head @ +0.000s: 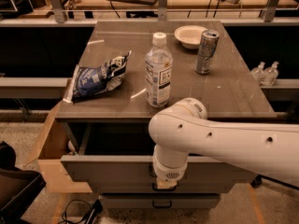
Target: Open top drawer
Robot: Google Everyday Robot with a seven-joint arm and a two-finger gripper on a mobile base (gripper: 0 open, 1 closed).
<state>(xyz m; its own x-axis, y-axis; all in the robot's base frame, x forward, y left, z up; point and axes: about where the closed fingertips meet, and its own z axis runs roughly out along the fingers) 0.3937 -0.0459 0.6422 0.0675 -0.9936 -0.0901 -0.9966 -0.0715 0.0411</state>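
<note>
claw (163, 185) seemingly at top drawer (107, 174) front | bottle (158, 73) on table (233, 92)

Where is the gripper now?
Low centre in the camera view, the gripper sits at the front panel of the pulled-out top drawer, below the water bottle.
</note>
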